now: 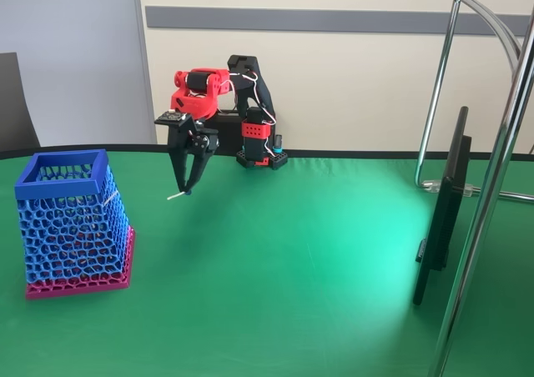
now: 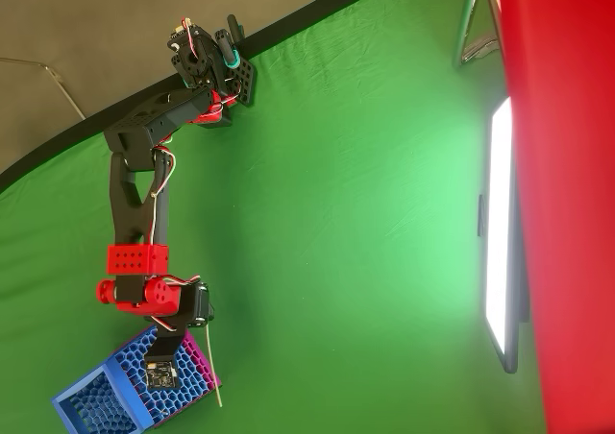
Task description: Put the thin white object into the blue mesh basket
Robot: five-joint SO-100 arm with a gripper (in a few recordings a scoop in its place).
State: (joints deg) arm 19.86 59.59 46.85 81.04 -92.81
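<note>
Green table cloth (image 1: pixel 317 268), metal stand (image 1: pixel 488 185), black monitor (lit) (image 2: pixel 500 232)

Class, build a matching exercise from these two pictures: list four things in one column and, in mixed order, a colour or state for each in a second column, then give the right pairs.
Column one:
1. blue mesh basket
2. thin white object
3. end effector
4. table

Column two:
A. covered in green cloth
B. shut on a thin strip, pointing down
C. stands on a magenta-pink base
D. held above the table, not yet in the basket

Pairs: 1-C, 2-D, 3-B, 4-A
</note>
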